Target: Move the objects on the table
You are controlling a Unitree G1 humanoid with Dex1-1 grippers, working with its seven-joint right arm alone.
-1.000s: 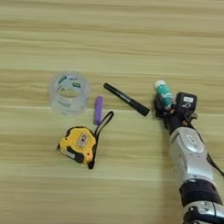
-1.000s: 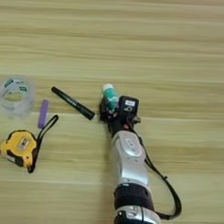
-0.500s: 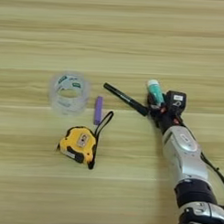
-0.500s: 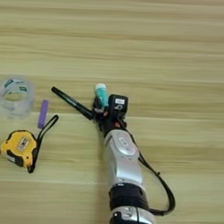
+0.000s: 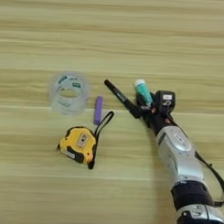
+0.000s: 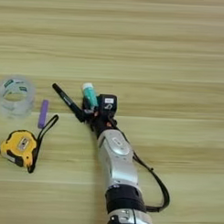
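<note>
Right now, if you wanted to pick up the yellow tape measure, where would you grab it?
Probably across the tape measure's yellow body, coming straight down from above. It lies flat on the table with bare wood along its sides, so fingers could fit there. Its black strap is thin and floppy, a poor place to pinch.

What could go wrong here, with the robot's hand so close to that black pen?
The glue stick sits at the gripper, right beside the black marker, whose near end lies by the fingers. Moving further left, the arm might knock the marker and send it rolling toward the purple stick. The glue stick might also slip or tip, though how firmly it is held cannot be seen.
</note>
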